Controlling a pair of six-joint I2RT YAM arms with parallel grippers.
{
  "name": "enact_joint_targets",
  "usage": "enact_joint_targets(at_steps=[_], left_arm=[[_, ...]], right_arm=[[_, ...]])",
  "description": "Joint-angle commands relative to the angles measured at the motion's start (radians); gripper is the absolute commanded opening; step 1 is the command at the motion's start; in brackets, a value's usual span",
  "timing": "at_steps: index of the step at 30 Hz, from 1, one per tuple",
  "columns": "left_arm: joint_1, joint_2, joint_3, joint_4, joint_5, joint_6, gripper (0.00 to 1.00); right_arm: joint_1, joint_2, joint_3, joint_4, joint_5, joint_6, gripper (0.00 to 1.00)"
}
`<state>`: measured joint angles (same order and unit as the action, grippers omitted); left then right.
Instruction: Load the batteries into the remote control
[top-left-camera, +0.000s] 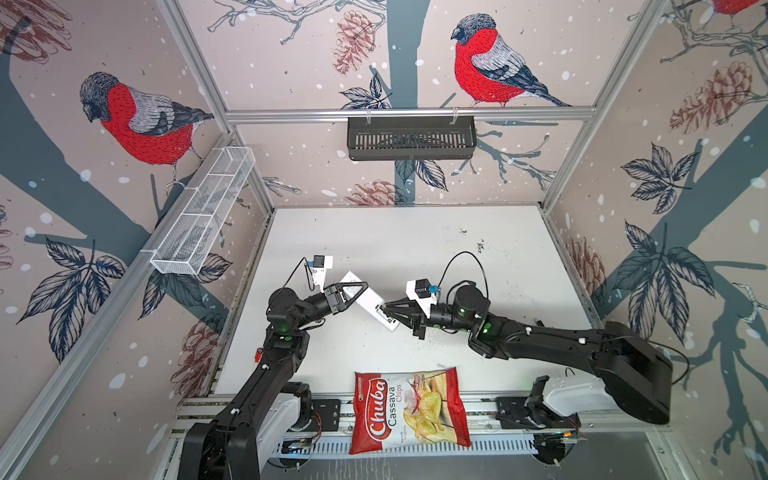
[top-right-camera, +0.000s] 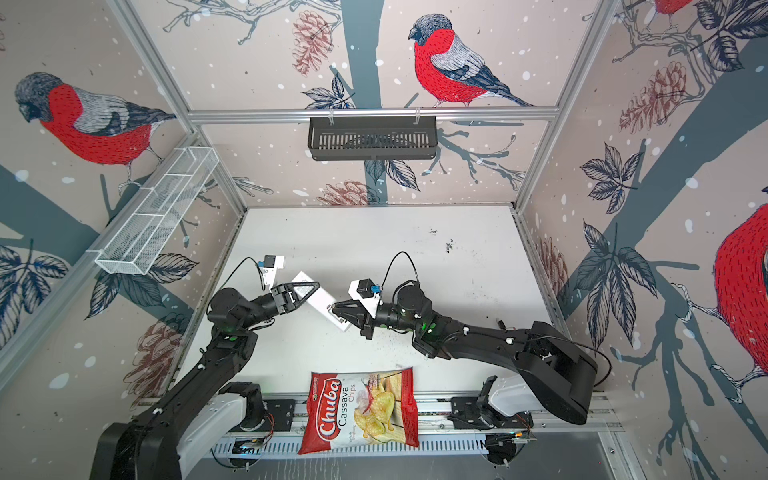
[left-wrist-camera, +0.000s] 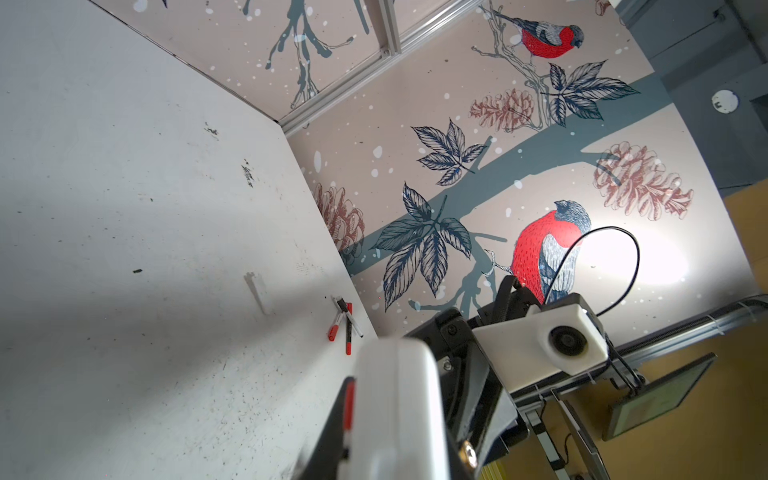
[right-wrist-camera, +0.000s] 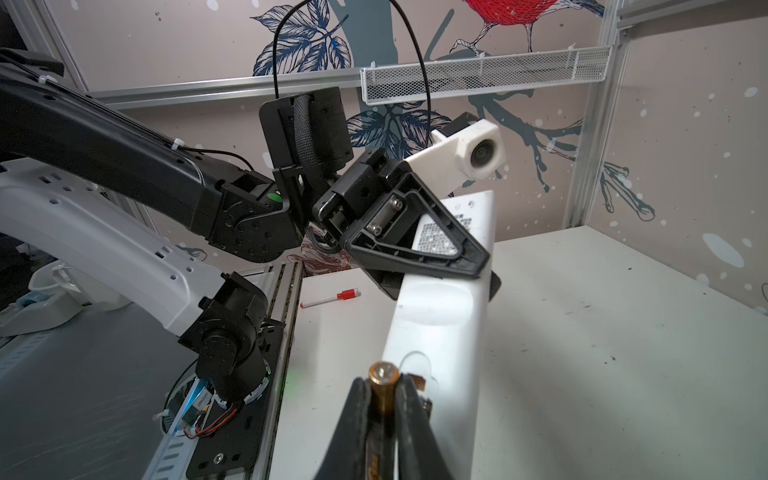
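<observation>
The remote control (top-left-camera: 371, 302) (top-right-camera: 321, 299) is a slim white bar held above the table, tilted, its plain back up. My left gripper (top-left-camera: 362, 287) (top-right-camera: 313, 287) is shut on its upper half; in the left wrist view the remote control (left-wrist-camera: 399, 407) fills the space between the jaws. My right gripper (top-left-camera: 384, 308) (top-right-camera: 332, 308) is shut on one of the batteries (right-wrist-camera: 384, 376), whose gold end pokes out between the fingertips at the remote control's (right-wrist-camera: 440, 324) lower end. Whether the battery touches it, I cannot tell. Another battery's end shows in the remote control.
A red Chuba chips bag (top-left-camera: 409, 409) lies at the table's front edge over the rail. Red-capped markers (left-wrist-camera: 345, 324) lie near the right wall, and one marker (right-wrist-camera: 330, 298) lies by the left arm's base. A black basket (top-left-camera: 411, 137) and a white mesh basket (top-left-camera: 203, 216) hang on the walls.
</observation>
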<state>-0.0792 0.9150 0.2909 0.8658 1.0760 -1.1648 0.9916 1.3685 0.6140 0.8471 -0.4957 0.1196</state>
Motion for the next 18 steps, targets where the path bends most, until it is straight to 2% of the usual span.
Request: enact_joint_targets(at_steps=[1,11,18], left_arm=[[0.008,0.010,-0.007,0.182,0.032,-0.081,0.00],[0.013,0.000,-0.009,0.177,0.026,-0.077,0.00],[0.026,-0.009,-0.007,0.142,0.018,-0.054,0.00]], right_arm=[[0.009,0.006,0.008,0.038,-0.003,-0.021,0.10],[0.028,0.043,0.031,-0.026,0.048,-0.028,0.09],[0.036,0.041,0.062,-0.149,0.091,-0.047,0.09]])
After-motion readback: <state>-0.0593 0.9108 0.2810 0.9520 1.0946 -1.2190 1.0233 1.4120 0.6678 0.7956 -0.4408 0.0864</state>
